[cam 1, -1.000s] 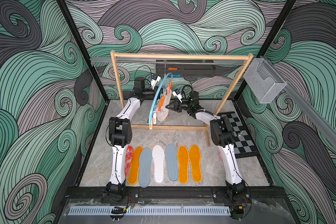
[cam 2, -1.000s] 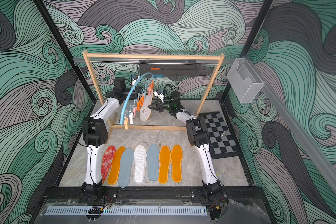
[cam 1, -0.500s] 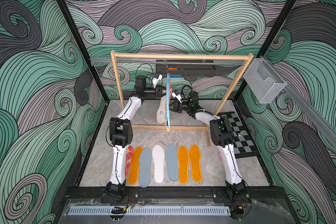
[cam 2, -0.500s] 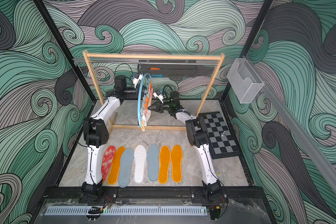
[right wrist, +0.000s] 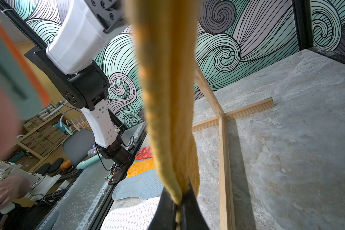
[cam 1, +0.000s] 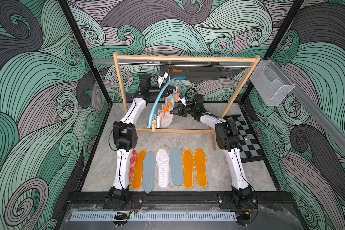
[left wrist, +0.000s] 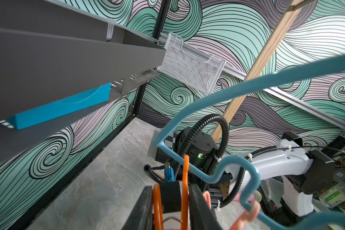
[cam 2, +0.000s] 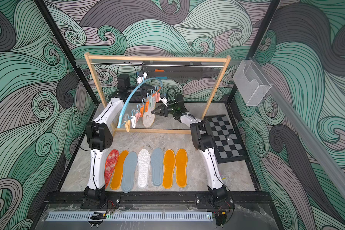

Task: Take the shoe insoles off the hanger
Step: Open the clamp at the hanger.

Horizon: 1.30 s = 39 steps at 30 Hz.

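Note:
The light blue hanger (cam 1: 157, 99) hangs from the rack's metal rod, its low end swung toward the left arm. One of the shoe insoles (cam 1: 166, 122), orange and fuzzy in the right wrist view (right wrist: 167, 99), still hangs from its clips. My right gripper (cam 1: 170, 112) is shut on that insole's edge (right wrist: 179, 201). My left gripper (left wrist: 169, 199) reaches in behind the hanger and is part open at an orange clip (left wrist: 185, 189). Several more insoles lie in a row on the table front, from a red-white one (cam 2: 111, 165) to an orange one (cam 2: 181, 167).
The wooden-framed rack (cam 1: 185, 59) stands across the back, its base bar (cam 1: 175, 131) on the table. A chessboard mat (cam 1: 245, 137) lies at the right. A wire mesh basket (cam 1: 271, 85) hangs on the right wall, and a dark shelf (cam 1: 189, 72) is behind the rod.
The hanger turned edge-on half a second ago and has swung back to its slanted pose. The left jaws have narrowed at the orange clip. The right gripper stays clamped on the insole.

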{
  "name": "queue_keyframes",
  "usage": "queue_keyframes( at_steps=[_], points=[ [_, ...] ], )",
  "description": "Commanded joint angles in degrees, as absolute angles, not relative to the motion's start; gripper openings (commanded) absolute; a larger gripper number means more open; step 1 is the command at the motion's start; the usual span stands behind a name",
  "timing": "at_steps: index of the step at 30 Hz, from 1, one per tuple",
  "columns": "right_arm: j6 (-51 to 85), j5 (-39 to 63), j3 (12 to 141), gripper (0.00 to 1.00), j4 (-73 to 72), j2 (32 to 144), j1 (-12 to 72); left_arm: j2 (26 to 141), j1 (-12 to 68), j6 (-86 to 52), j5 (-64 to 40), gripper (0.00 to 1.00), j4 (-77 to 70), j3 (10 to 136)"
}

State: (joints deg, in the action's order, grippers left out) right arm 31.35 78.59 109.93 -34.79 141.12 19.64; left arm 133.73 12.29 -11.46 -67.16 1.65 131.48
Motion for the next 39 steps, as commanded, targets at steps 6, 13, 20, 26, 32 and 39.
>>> queue_keyframes(
  at_steps=[6, 13, 20, 26, 32, 39],
  points=[
    [31.89, 80.41, 111.27, 0.00, -35.52, 142.67, 19.78, 135.39, 12.82, -9.45, -68.84, 0.45, 2.81, 133.49],
    [31.99, 80.60, 111.34, 0.00, -35.58, 142.90, 19.53, 137.13, 12.92, -8.57, -69.23, 0.42, 4.63, 135.29],
    [32.08, 80.77, 111.62, 0.00, -35.51, 143.15, 19.42, 137.85, 12.83, -9.87, -70.23, 0.33, 3.45, 135.79],
    [32.17, 80.78, 111.81, 0.00, -35.36, 143.35, 19.28, 137.55, 12.83, -11.12, -69.61, 0.25, 2.28, 135.70],
    [32.26, 80.77, 111.80, 0.00, -35.48, 143.59, 19.25, 137.04, 12.61, -12.04, -68.70, 0.04, 1.77, 135.26],
    [32.41, 79.71, 111.47, 0.00, -35.13, 143.74, 19.16, 136.16, 12.37, -12.20, -65.02, 0.00, 3.96, 134.85]
  ],
)
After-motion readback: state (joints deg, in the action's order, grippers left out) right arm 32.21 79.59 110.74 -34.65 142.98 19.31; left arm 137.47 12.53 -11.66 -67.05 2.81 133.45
